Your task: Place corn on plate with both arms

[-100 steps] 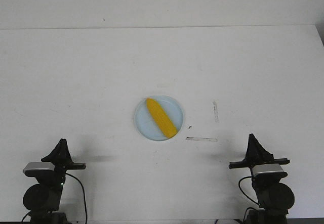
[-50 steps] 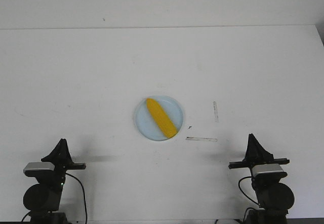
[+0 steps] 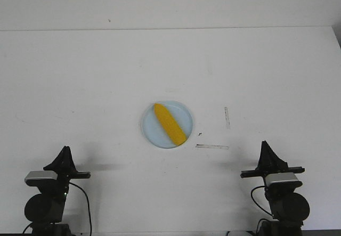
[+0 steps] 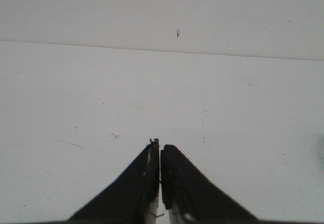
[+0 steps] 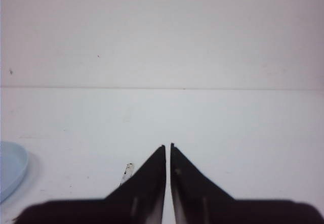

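Observation:
The yellow corn [image 3: 170, 123] lies slantwise inside the pale-blue plate [image 3: 184, 115] at the middle of the white table. An edge of the plate [image 5: 11, 169] also shows in the right wrist view. My left gripper [image 3: 64, 152] rests at the near left, far from the plate, its jaws shut on nothing [image 4: 160, 145]. At the near right my right gripper [image 3: 266, 146] is likewise drawn back, shut and empty [image 5: 168, 145].
Two thin strips of tape mark the table right of the plate, one upright [image 3: 227, 117] and one flat [image 3: 212, 146]; a tape strip [image 5: 128, 171] also appears beside the right fingers. The table's far edge [image 3: 170, 29] meets a white wall.

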